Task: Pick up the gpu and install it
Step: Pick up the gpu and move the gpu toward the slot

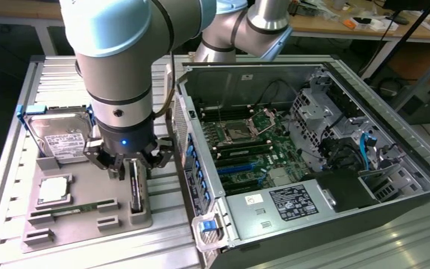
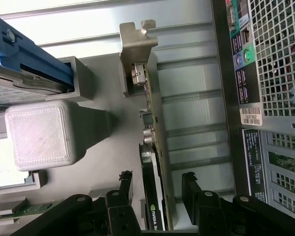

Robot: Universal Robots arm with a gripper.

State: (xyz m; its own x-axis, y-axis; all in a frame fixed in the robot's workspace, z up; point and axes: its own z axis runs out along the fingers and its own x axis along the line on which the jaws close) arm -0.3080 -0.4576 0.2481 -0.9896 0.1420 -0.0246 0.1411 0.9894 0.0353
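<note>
Exterior view: the gpu (image 1: 136,190) stands on edge in a slot of the gray tray (image 1: 88,227), beside the open computer case (image 1: 312,140). Judged: stood up so the top edge is free to grab. The gripper (image 1: 134,165) sits low over it.

Wrist view: the gripper (image 2: 157,183) is spread. Its fingers (image 2: 125,184) straddle the gpu (image 2: 156,132) with slim gaps on both sides, not pinching yet.
</note>
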